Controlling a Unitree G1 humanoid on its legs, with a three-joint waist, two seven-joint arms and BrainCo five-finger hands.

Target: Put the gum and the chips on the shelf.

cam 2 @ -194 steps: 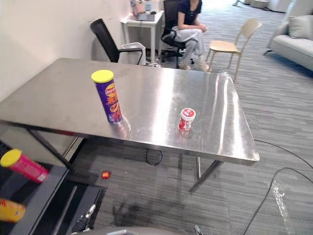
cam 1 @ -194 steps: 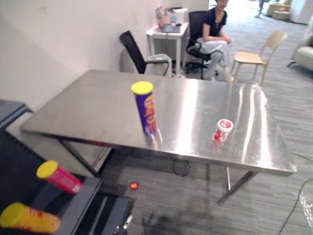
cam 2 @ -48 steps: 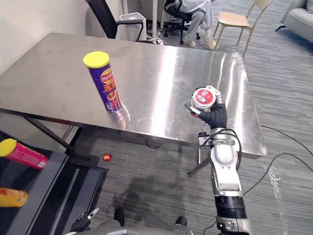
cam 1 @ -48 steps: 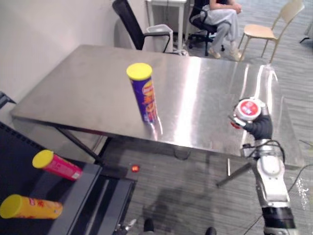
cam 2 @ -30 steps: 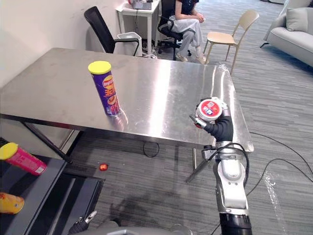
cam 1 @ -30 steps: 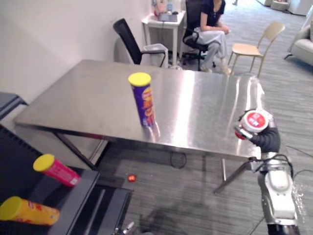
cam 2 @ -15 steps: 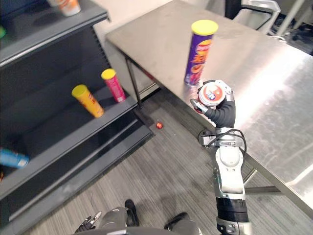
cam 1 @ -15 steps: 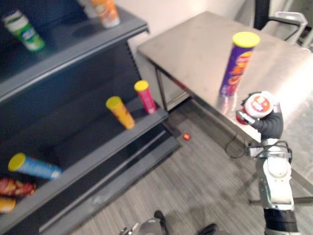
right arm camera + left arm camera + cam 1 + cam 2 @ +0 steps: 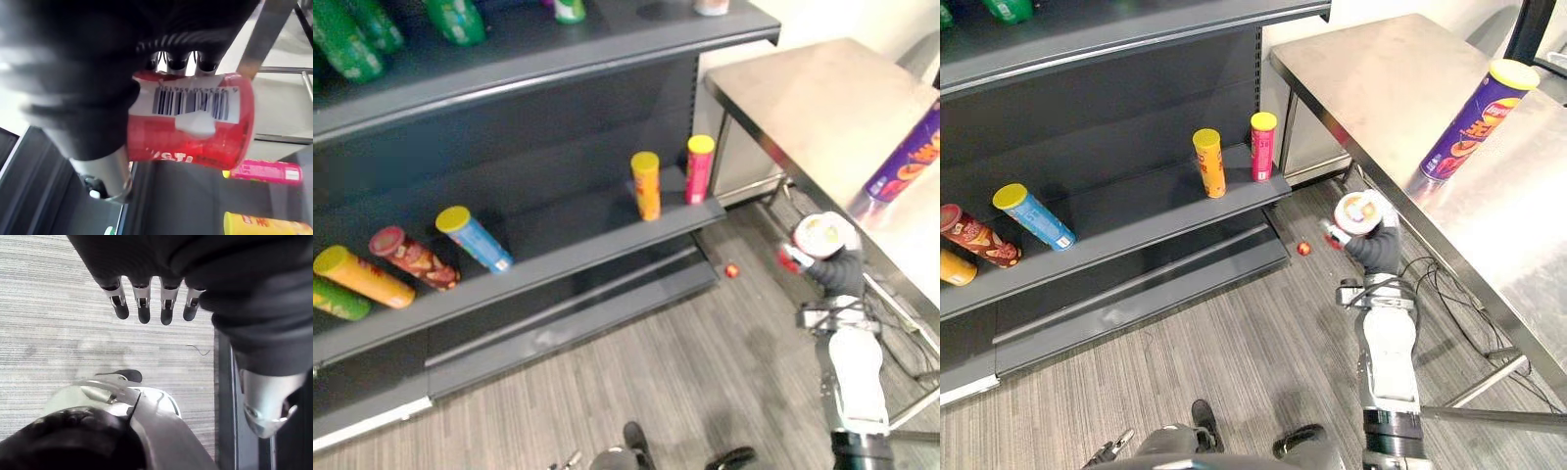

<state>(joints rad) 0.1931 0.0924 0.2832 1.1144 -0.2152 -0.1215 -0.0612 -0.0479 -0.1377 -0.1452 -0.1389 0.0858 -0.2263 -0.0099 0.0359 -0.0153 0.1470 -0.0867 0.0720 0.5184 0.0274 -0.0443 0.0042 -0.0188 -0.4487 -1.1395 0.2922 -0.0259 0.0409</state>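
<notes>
Right hand (image 9: pixel 1377 252): fingers and thumb wrapped round the gum tub (image 9: pixel 1361 212), firm hold. Tub is red with a white lid, lid facing up at the head camera. It sits right of centre in the frame, in the air over the carpet, between the dark shelf unit (image 9: pixel 1151 221) on the left and the edge of the steel table (image 9: pixel 1381 73) on the right. Not touching either one.

The right wrist view shows the tub's barcode side (image 9: pixel 195 120), with the fingertips (image 9: pixel 176 61) curled over its far edge.

Chips can (image 9: pixel 1474 120): purple, yellow lid, upright on the table at upper right, well apart from the hand.

Left hand (image 9: pixel 143 312): fingers straight and relaxed, nothing in it, hanging over the carpet.

On the middle shelf an orange can (image 9: pixel 1209 163) and a pink can (image 9: pixel 1262 146) stand side by side near its right end. A blue can (image 9: pixel 1035 216) and a red can (image 9: pixel 973 236) lean further left. Green bottles (image 9: pixel 344 41) are on the top shelf, upper left. A small red thing (image 9: pixel 1304 249) lies on the floor just left of the tub.
</notes>
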